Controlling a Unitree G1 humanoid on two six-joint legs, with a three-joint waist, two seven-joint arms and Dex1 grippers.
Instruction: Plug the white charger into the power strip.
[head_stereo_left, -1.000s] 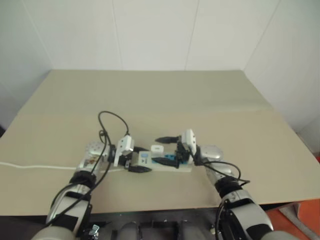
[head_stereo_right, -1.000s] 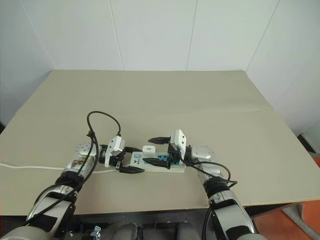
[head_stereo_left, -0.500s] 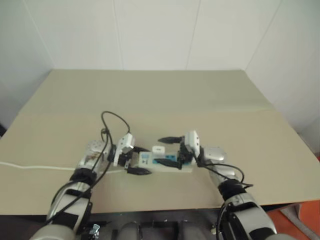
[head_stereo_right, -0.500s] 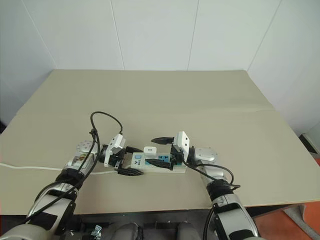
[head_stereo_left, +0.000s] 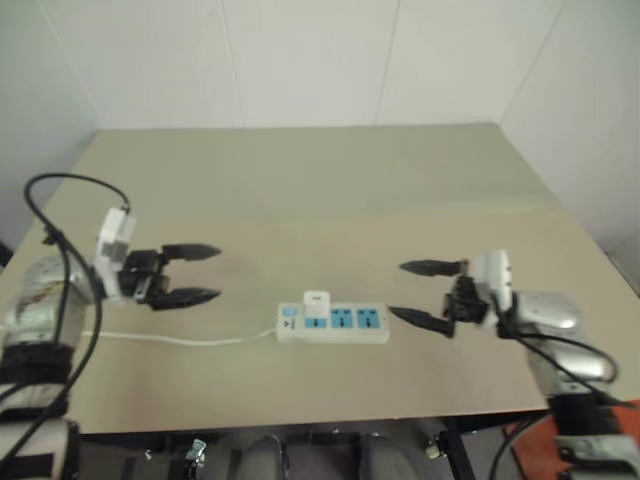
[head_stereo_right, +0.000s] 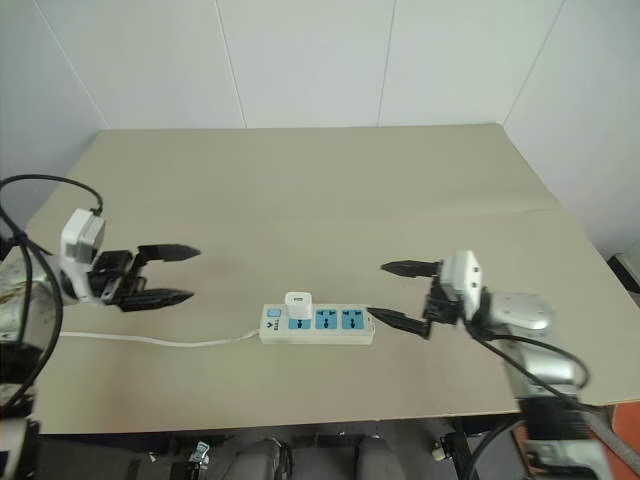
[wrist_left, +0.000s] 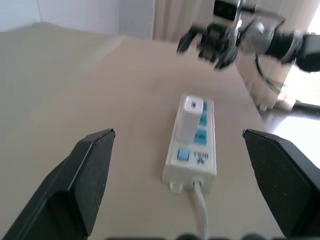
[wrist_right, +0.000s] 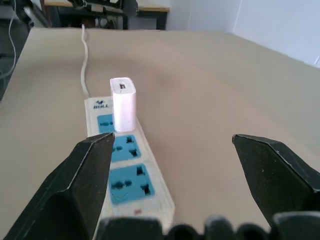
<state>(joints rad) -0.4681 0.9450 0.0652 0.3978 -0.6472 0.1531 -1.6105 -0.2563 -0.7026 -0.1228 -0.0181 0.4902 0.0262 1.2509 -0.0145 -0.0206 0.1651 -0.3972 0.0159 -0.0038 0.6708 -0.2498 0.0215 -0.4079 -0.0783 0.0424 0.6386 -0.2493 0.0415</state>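
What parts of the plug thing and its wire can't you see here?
- The white charger: its prongs are hidden in every view where it stands in the power strip.
- The cord: its far end is hidden behind the robot's left arm in both eye views.
- The label by the cord end: too small to read in the eye views.

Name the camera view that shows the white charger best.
The right wrist view: the white charger stands large and upright in the power strip, at its cord end. The left wrist view shows it smaller; both eye views show it tiny.
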